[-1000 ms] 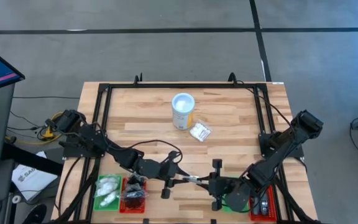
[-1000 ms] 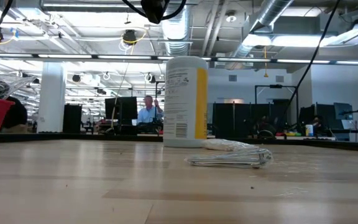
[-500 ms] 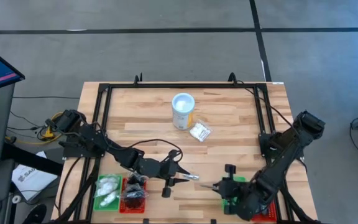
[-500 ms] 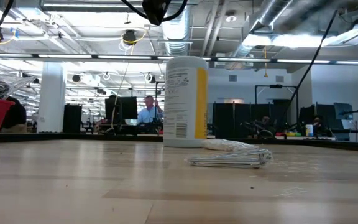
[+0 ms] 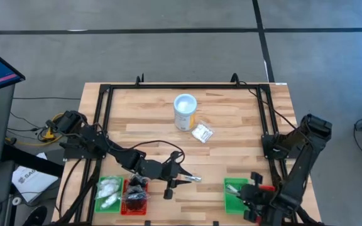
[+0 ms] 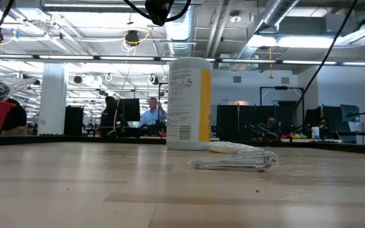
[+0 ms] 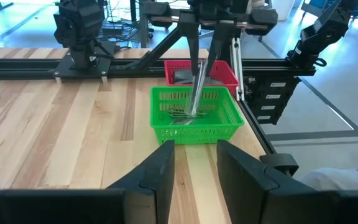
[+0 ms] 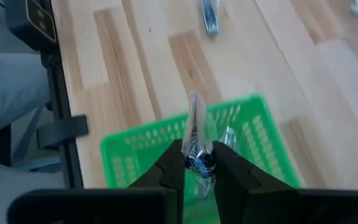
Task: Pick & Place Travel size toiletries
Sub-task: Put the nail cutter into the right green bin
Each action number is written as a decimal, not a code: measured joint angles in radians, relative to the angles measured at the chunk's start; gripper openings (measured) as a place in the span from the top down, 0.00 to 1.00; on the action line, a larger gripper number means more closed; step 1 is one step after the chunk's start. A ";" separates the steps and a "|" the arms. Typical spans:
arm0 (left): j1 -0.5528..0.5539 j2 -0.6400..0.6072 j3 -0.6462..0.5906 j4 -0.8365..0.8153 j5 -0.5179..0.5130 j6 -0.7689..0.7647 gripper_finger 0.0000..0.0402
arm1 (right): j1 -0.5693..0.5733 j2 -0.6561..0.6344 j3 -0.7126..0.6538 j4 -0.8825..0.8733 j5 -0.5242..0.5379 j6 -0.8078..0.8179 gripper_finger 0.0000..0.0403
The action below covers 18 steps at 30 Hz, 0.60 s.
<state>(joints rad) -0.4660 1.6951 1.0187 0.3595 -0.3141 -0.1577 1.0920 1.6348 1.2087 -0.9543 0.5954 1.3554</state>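
Note:
My right gripper [image 8: 197, 152] is shut on a clear-wrapped travel size toiletry packet [image 8: 197, 121] and stands over the green tray [image 5: 232, 187] at the table's near right; the left wrist view shows it there from the side [image 7: 199, 79]. My left gripper [image 7: 194, 163] hovers open at the table's near middle [image 5: 192, 179], nothing between its fingers. Another clear packet [image 5: 202, 132] lies flat on the table beside the white tub [image 5: 185, 111]. More packets fill the green tray [image 5: 109, 192] and red tray [image 5: 136, 194] at the near left. My right gripper pinches the clear packet between its two fingers at the end with a dark blue piece [image 8: 199, 163]. The fingers slant down from above. The packet hangs below them [image 7: 195, 102], its free end down inside the green tray; whether it touches the tray's floor I cannot tell.
A red tray [image 7: 201, 71] sits just beyond the right green tray [image 7: 194, 121], against the black frame rail [image 5: 266, 132]. In the low view the tub [image 6: 189, 104] stands upright with the loose packet [image 6: 236, 158] in front of it. A small silvery packet lies between the two arms.
My right gripper has left the table's near middle, where it met my left gripper, and swung toward the right and near edge to above the green tray. It has rolled and tipped downward on the way, carrying the clear packet with it.

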 joint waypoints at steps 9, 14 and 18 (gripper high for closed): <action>0.000 0.000 0.000 0.000 0.000 0.000 0.72 | 0.039 0.000 0.000 -0.041 -0.047 0.123 0.89; 0.000 0.000 0.000 0.000 0.001 0.000 0.72 | 0.036 0.001 0.000 -0.041 -0.049 0.123 0.89; 0.000 0.000 0.000 -0.001 0.001 -0.001 0.72 | 0.032 0.001 0.000 -0.041 -0.049 0.123 0.89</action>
<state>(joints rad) -0.4660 1.6951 1.0187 0.3588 -0.3134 -0.1585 1.1236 1.6360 1.2087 -0.9951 0.5468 1.4780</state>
